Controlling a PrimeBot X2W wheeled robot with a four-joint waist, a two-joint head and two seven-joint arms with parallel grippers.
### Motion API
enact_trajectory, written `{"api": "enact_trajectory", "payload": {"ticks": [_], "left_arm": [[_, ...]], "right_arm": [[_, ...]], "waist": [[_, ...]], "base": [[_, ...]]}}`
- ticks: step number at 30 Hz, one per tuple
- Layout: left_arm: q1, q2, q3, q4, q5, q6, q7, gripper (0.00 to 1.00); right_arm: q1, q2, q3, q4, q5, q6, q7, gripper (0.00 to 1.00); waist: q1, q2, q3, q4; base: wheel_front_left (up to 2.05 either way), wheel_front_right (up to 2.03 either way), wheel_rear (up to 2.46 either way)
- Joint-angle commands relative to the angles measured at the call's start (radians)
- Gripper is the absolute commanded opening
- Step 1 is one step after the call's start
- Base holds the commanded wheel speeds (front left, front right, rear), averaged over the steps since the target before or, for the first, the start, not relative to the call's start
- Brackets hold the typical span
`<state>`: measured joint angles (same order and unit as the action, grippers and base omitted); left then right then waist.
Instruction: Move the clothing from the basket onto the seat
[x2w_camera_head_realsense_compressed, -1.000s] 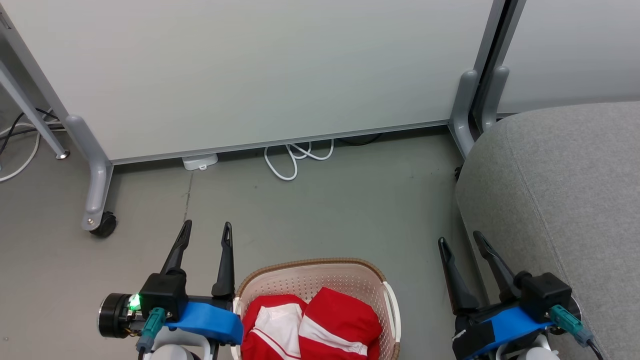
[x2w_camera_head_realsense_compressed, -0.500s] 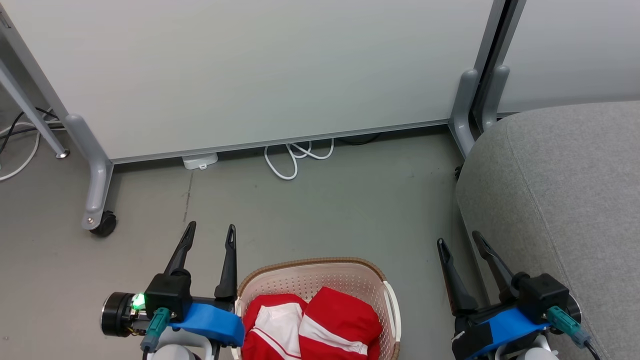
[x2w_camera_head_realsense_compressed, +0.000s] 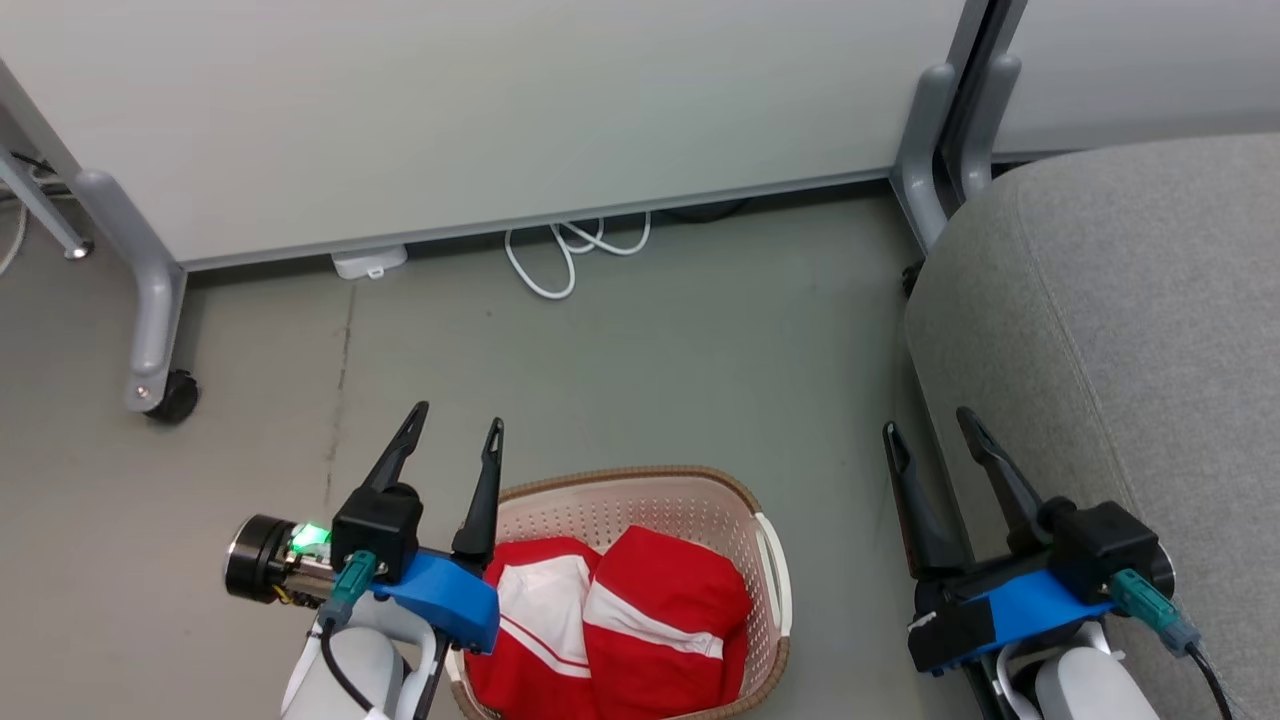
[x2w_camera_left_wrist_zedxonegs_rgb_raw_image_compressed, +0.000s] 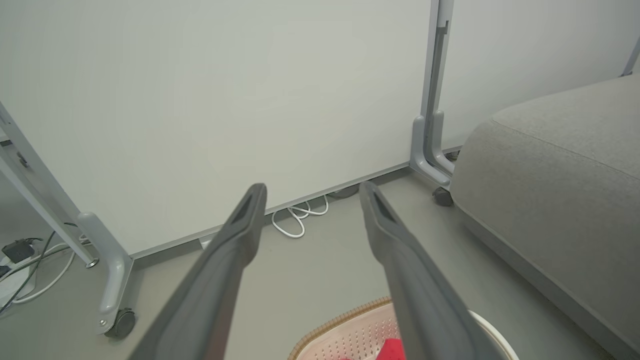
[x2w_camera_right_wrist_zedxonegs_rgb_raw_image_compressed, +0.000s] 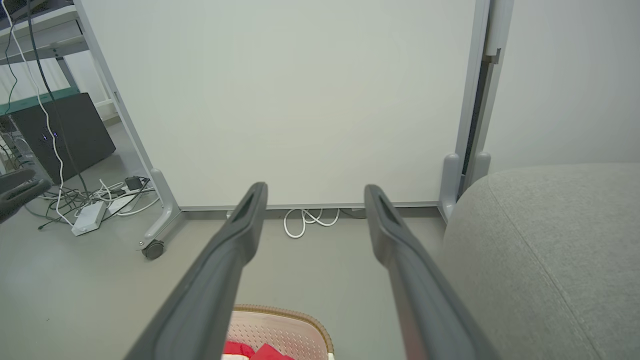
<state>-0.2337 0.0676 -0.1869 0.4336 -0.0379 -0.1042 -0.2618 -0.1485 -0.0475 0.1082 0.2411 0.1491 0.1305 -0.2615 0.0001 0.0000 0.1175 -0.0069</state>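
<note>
The cream basket (x2w_camera_head_realsense_compressed: 655, 500) with its brown rim stands on the floor at the bottom centre of the head view. Two red garments with white panels (x2w_camera_head_realsense_compressed: 620, 620) lie folded inside it. My left gripper (x2w_camera_head_realsense_compressed: 455, 420) is open, just left of the basket's rim and above the floor. My right gripper (x2w_camera_head_realsense_compressed: 930, 425) is open too, between the basket and the grey seat (x2w_camera_head_realsense_compressed: 1130, 300). The left wrist view shows the basket's rim (x2w_camera_left_wrist_zedxonegs_rgb_raw_image_compressed: 340, 325), a bit of red fabric (x2w_camera_left_wrist_zedxonegs_rgb_raw_image_compressed: 392, 347) and the seat (x2w_camera_left_wrist_zedxonegs_rgb_raw_image_compressed: 560, 170). Basket (x2w_camera_right_wrist_zedxonegs_rgb_raw_image_compressed: 280, 325) and seat (x2w_camera_right_wrist_zedxonegs_rgb_raw_image_compressed: 540, 235) also appear in the right wrist view.
A white partition panel (x2w_camera_head_realsense_compressed: 480, 110) on grey castor legs (x2w_camera_head_realsense_compressed: 150, 310) stands behind the basket. A white cable (x2w_camera_head_realsense_compressed: 570, 250) and a small white box (x2w_camera_head_realsense_compressed: 368, 262) lie at its foot. Grey floor (x2w_camera_head_realsense_compressed: 700, 350) lies open between panel and basket.
The head camera has tilted down, so more of the basket and clothing is in view. The left gripper has shifted a little right, toward the basket; both grippers stay open.
</note>
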Motion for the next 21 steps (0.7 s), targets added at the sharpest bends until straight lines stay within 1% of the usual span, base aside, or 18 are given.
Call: {"api": "enact_trajectory", "payload": {"ticks": [1,4,11,21], "left_arm": [[-0.042,0.015,-0.02,0.033,0.015,-0.009,-0.005,1.0],[-0.108,0.037,-0.058,0.099,0.028,-0.02,-0.004,1.0],[-0.257,0.088,-0.173,0.265,0.049,-0.028,-0.004,1.0],[-0.426,0.17,-0.445,0.498,0.054,-0.026,-0.004,1.0]], "right_arm": [[-0.024,-0.005,-0.002,-0.006,-0.01,0.0,-0.006,1.0],[-0.056,-0.005,0.003,-0.014,-0.01,0.0,-0.005,1.0],[-0.138,-0.005,0.017,-0.034,-0.004,0.0,-0.005,1.0],[-0.237,-0.005,0.038,-0.06,0.012,0.0,-0.005,1.0]], "waist": [[-0.0001,0.0,0.052,-0.018],[-0.0001,0.0,0.115,-0.04],[-0.0001,0.0,0.261,-0.099],[-0.0001,0.0,0.433,-0.175]], "base": [[0.0,0.0,0.0],[0.0,0.0,0.0],[0.0,0.0,0.0],[0.0,0.0,0.0]]}}
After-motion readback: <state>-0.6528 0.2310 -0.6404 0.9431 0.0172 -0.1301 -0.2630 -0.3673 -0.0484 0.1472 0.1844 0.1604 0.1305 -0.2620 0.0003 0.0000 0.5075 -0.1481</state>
